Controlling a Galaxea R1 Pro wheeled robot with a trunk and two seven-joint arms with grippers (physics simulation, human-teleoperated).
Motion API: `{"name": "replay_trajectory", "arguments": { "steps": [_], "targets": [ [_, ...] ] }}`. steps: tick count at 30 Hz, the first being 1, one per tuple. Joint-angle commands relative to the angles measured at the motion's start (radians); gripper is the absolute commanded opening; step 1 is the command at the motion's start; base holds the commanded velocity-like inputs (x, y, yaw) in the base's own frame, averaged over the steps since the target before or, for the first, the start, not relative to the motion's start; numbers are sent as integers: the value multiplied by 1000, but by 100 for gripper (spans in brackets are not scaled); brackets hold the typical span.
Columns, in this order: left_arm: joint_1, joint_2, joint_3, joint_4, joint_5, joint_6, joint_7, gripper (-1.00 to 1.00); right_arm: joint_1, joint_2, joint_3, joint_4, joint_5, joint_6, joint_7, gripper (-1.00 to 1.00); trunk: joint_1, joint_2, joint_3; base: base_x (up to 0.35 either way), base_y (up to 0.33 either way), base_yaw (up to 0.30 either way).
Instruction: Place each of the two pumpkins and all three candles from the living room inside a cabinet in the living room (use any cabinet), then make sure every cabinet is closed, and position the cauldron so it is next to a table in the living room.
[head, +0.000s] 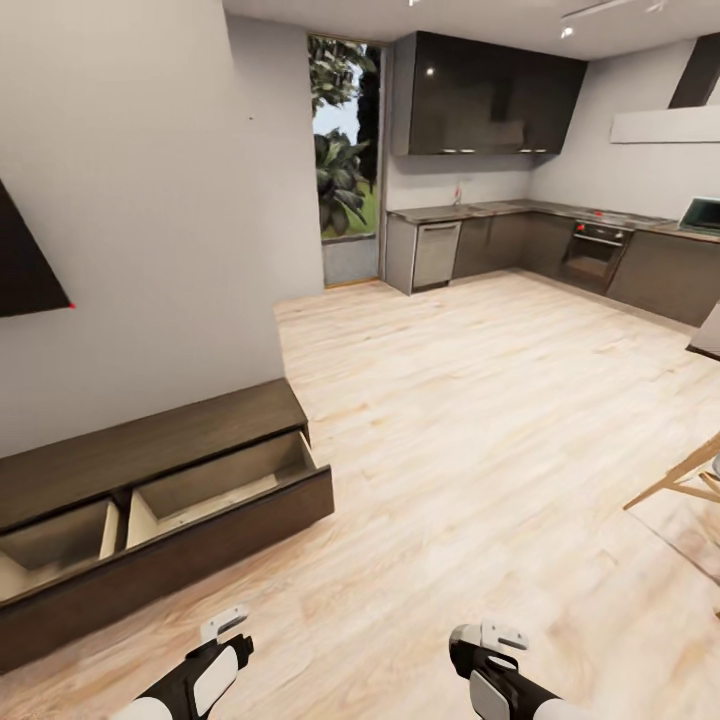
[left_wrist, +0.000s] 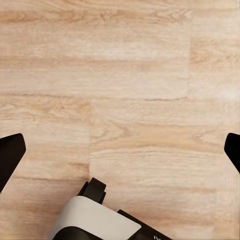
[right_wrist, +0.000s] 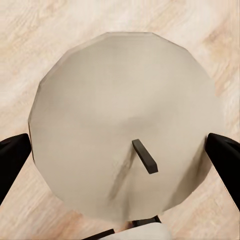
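Note:
My right gripper (right_wrist: 120, 155) is shut on a candle (right_wrist: 100, 110), a beige-grey cylinder seen from above with a short black wick, its black fingers against the candle's two sides. In the head view that gripper (head: 487, 640) hangs low over the wood floor. My left gripper (left_wrist: 120, 150) is open, with bare floor between its fingers, and sits at the bottom left of the head view (head: 225, 635). The cabinet (head: 150, 450), long, low and dark brown, stands against the left wall. Two of its drawers (head: 215, 485) are pulled out, showing pale insides. The pumpkins and the cauldron are out of view.
At the back is a kitchen with dark cupboards (head: 490, 95), a counter, a dishwasher (head: 435, 255) and an oven (head: 595, 250). A glass door (head: 345, 150) shows plants outside. Slanted wooden legs (head: 685, 480) reach in at the right edge. A dark panel (head: 25, 260) hangs on the left wall.

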Motion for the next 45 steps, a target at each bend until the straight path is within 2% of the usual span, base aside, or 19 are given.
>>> {"name": "replay_trajectory", "arguments": {
  "steps": [1, 22, 45],
  "targets": [
    [-1, 0, -8, -2, 5, 5, 8, 100, 0, 0, 8, -1, -9, -4, -3, -100, 0, -1, -1, 136, -113, 291],
    [-1, 0, -8, -2, 5, 5, 8, 100, 0, 0, 8, -1, -8, -4, -4, -100, 0, -1, -1, 122, -90, 291],
    [0, 1, -8, -2, 5, 5, 8, 100, 0, 0, 8, -1, -8, -5, -4, -100, 0, -1, -1, 234, -1, 290]
  ]
}}
